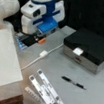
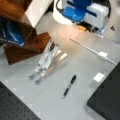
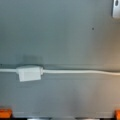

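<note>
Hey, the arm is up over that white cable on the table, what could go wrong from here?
The pincer hangs over the white cable and its plug block. The cable is thin and flat on the table, so the fingers might scrape the surface or slip off. Dragging it could sweep it into the pen or the folding stand.

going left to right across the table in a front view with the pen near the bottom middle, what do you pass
wooden stand → folded metal stand → pen → small white tag → black box. The gripper sits at that view's top, above the white cable.
</note>
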Robot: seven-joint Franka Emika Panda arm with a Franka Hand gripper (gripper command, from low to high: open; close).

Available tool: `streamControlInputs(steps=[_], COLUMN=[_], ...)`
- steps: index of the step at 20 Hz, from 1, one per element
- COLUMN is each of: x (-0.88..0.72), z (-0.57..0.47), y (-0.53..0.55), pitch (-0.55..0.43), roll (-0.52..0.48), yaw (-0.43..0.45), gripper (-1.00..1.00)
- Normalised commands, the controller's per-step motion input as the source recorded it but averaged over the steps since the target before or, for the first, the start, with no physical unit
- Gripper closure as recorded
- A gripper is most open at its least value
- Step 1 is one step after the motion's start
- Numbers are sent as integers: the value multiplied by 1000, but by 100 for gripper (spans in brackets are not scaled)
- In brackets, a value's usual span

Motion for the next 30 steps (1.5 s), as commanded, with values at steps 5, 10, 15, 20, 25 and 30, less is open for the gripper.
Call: streamControlInputs(steps=[5,10,15,20,25,30], x=[31,133,227,235,226,282], z=[-51,-134,-169,-138,-83,5], y=[84,126,122,231,298,214], pitch=[137,103,17,-18,38,114], roll=[361,347,206,181,228,201], yaw=[172,87,27,10,79,97], gripper=[-100,-100,-100,-100,-100,-100])
